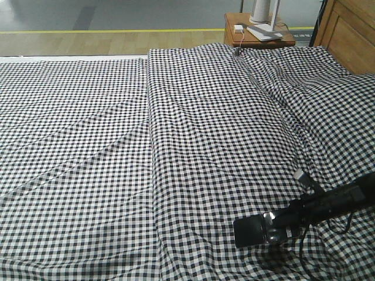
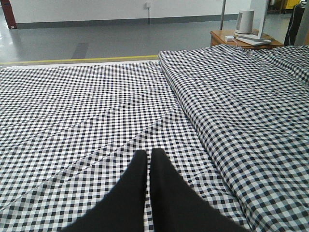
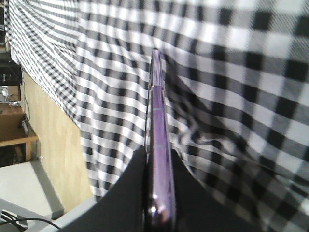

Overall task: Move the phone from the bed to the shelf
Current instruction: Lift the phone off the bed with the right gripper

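The phone (image 1: 249, 231), a thin glossy black slab, is held just above the bed (image 1: 117, 146) at the front right. My right gripper (image 1: 274, 228) is shut on one end of it. In the right wrist view the phone (image 3: 158, 121) shows edge-on, its pinkish-purple rim running up from between the black fingers (image 3: 128, 198), with the checked cloth (image 3: 231, 72) close behind. My left gripper (image 2: 148, 153) is shut with nothing in it, held well above the bed (image 2: 72, 96) at its near side. I cannot pick out the shelf with certainty.
A reddish-brown bedside table (image 1: 258, 32) with white items stands beyond the bed's far right corner, also seen as the table (image 2: 241, 38). Panelled wood furniture (image 1: 348, 29) rises at the back right. A wooden board (image 3: 14, 137) and pale floor (image 3: 53, 140) lie past the bed's edge.
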You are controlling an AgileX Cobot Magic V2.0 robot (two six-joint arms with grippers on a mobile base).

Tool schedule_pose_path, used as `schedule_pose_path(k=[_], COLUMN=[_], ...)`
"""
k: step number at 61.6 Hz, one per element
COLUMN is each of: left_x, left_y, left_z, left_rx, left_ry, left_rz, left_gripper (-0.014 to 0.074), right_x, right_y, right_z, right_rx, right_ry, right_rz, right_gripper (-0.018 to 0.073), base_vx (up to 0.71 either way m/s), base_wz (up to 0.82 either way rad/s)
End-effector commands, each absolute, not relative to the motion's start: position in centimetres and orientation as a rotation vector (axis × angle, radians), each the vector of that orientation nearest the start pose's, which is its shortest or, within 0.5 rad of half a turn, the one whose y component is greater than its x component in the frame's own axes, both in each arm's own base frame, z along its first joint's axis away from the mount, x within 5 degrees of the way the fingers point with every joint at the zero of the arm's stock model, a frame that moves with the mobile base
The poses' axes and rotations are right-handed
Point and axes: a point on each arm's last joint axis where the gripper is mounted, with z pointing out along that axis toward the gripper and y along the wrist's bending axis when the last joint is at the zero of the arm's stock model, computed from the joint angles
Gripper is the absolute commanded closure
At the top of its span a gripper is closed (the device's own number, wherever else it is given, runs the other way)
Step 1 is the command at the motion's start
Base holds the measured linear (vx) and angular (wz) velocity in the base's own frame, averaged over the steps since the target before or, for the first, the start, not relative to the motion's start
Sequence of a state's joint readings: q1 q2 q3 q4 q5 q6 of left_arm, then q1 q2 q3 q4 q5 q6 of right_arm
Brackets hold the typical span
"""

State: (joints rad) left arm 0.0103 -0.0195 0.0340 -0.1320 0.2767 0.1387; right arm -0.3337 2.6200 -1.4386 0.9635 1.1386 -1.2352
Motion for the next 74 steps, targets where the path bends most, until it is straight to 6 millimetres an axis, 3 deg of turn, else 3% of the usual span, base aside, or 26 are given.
schedule_pose_path(k=[1, 10, 26, 41, 58, 74], left_x=[5.5, 5.5, 5.5, 5.5, 5.5, 5.5], left_y=[-0.2, -0.2, -0.2, -0.2, -0.2, -0.2], left_z=[18.4, 18.4, 18.4, 18.4, 18.4, 18.4], left_rx=[0.014, 0.014, 0.014, 0.014, 0.014, 0.014], left_ry=[1.695, 1.695, 1.695, 1.695, 1.695, 1.695], left_rz=[-0.019, -0.019, -0.019, -0.019, -0.019, -0.019], left_gripper=[0.0596, 0.0596, 0.0596, 0.0596, 0.0596, 0.0596], right_x=[38.0, 36.8, 34.9, 31.9, 29.0, 26.0], right_y=[-5.4, -4.9, -3.6, -2.4, 1.8, 5.3], right_z=[2.5, 5.5, 11.5, 18.1, 26.2, 30.5], right_rx=[-0.362, -0.398, -0.296, -0.406, -0.702, -0.823], right_ry=[2.572, 2.523, 2.396, 2.321, 2.171, 2.091], right_rz=[1.471, 1.447, 1.431, 1.307, 1.14, 1.115], right_gripper=[0.0566, 0.0564, 0.0564, 0.0561, 0.0561, 0.0561], base_vx=[0.0, 0.0, 0.0, 0.0, 0.0, 0.0], base_wz=[0.0, 0.0, 0.0, 0.0, 0.0, 0.0])
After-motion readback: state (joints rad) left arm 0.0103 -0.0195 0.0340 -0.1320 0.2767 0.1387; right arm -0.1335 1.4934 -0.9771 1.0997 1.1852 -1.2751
